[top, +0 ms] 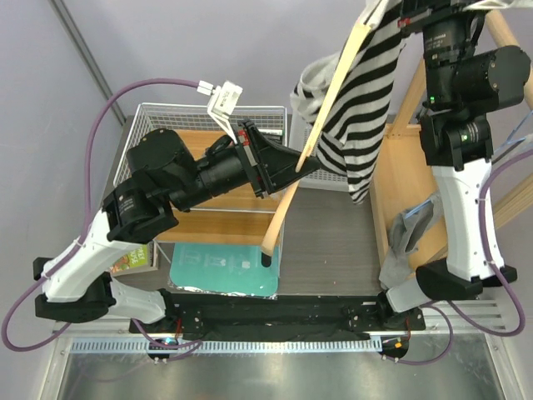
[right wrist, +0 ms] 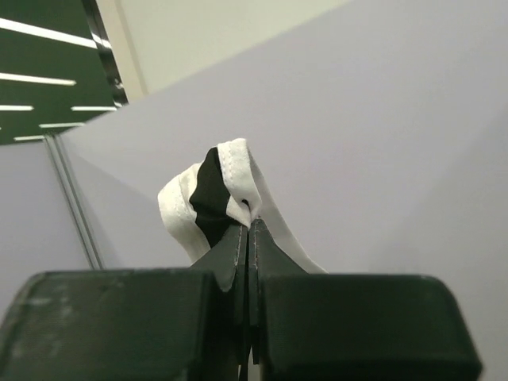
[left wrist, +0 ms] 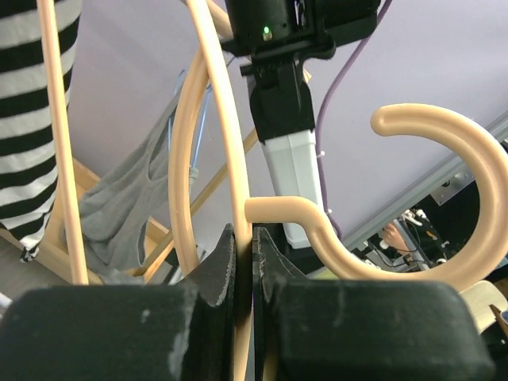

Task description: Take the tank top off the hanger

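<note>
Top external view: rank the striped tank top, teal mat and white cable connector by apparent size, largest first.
1. striped tank top, held raised and likely nearer the camera
2. teal mat
3. white cable connector

Over mid-bench: hanger, slanting from near left up to far right, pinched in the left hand. On its upper end, tank top, nearer the right edge, strap nipped in the right hand above. Behind the left hand, wire basket at the far left corner. Along the right edge, rack, garment draped low on it.
</note>
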`<act>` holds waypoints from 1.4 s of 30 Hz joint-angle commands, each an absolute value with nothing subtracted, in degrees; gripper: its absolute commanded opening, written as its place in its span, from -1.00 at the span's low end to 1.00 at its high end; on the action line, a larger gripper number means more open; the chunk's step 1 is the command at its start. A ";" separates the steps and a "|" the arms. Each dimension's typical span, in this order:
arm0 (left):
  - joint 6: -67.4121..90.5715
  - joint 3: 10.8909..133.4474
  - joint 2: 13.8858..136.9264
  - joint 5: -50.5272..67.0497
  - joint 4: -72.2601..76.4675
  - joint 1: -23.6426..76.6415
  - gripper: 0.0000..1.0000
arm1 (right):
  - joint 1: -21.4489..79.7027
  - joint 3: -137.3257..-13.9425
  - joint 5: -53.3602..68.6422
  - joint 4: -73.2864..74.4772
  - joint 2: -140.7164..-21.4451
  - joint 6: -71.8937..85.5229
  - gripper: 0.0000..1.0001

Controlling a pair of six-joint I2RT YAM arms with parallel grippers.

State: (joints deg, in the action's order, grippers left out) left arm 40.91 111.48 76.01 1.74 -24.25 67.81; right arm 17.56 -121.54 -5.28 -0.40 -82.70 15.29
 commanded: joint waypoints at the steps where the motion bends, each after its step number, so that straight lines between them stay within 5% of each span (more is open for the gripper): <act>1: 35.95 110.40 72.34 2.72 -21.01 68.03 -1.00 | 17.58 -132.43 -2.73 -9.49 -91.12 12.84 -0.98; 12: 35.24 106.52 68.47 4.92 -20.92 68.12 -0.99 | 17.58 -137.80 -0.79 -19.87 -106.33 7.39 -0.98; 27: 36.56 107.05 68.56 5.36 -20.65 68.12 -0.99 | 17.23 -137.12 -2.99 -15.48 -108.02 2.19 -0.98; 36: 40.34 105.64 68.47 8.34 -16.97 68.12 -1.00 | 17.93 -93.66 -4.83 -17.15 -90.12 10.71 -0.98; 42: 41.04 106.17 68.73 9.58 -15.91 68.20 -0.99 | 19.25 -84.38 -9.84 -5.66 -83.94 14.32 -0.98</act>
